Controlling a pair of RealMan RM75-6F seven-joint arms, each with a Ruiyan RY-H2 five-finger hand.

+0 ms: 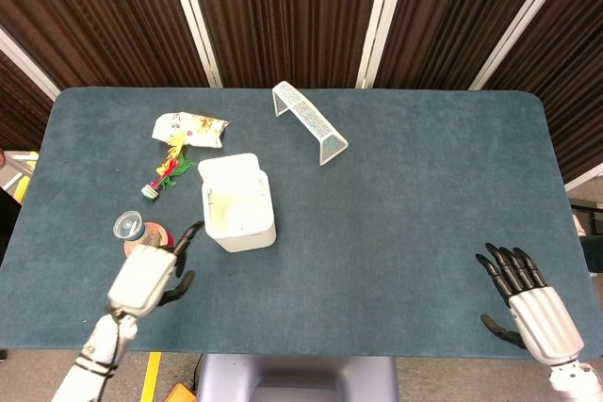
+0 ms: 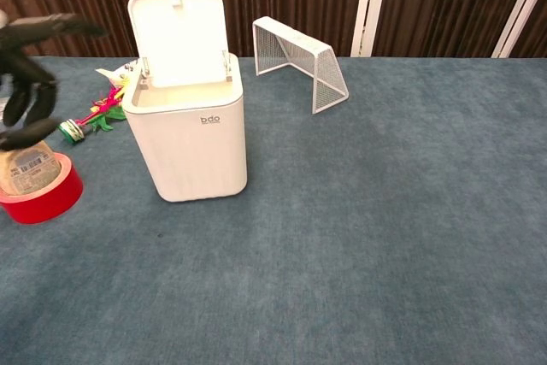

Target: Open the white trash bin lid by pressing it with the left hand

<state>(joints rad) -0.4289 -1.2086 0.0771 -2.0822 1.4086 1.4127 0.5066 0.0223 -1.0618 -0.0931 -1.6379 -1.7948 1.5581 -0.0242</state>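
Note:
The white trash bin (image 1: 239, 217) (image 2: 188, 147) stands left of the table's middle with its lid (image 2: 177, 37) swung up and standing upright at the back. My left hand (image 1: 146, 278) (image 2: 30, 74) hovers to the left of the bin, apart from it, one finger stretched out and the others curled, holding nothing. It looks blurred in the chest view. My right hand (image 1: 525, 304) rests near the front right corner with its fingers spread and empty.
A red tape roll (image 2: 38, 185) (image 1: 141, 240) lies under my left hand, a small round lid (image 1: 127, 226) beside it. A snack bag (image 1: 190, 130) and a colourful toy (image 1: 167, 172) lie to the left of the bin, toward the back. A white mesh goal (image 1: 309, 121) (image 2: 301, 61) stands at the back.

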